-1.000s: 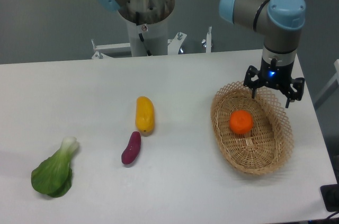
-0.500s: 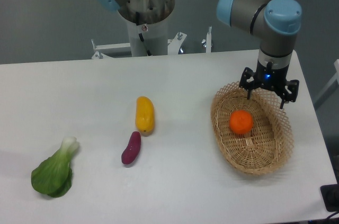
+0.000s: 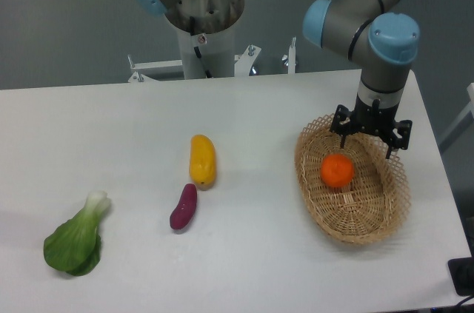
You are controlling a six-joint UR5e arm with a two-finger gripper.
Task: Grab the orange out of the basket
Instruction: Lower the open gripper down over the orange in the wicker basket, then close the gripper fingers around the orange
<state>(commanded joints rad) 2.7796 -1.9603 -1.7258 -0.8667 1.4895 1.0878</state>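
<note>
Wicker basket [image 3: 354, 223], orange [image 3: 337, 170], no writing

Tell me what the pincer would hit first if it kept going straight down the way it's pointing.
Probably the light tan woven wicker basket, its floor just right of the small round orange. The open pincer seems offset from the fruit, though depth is unclear.

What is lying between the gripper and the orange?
Nothing: in the fixed camera view, only bare basket weave separates the open gripper from the orange.
</note>
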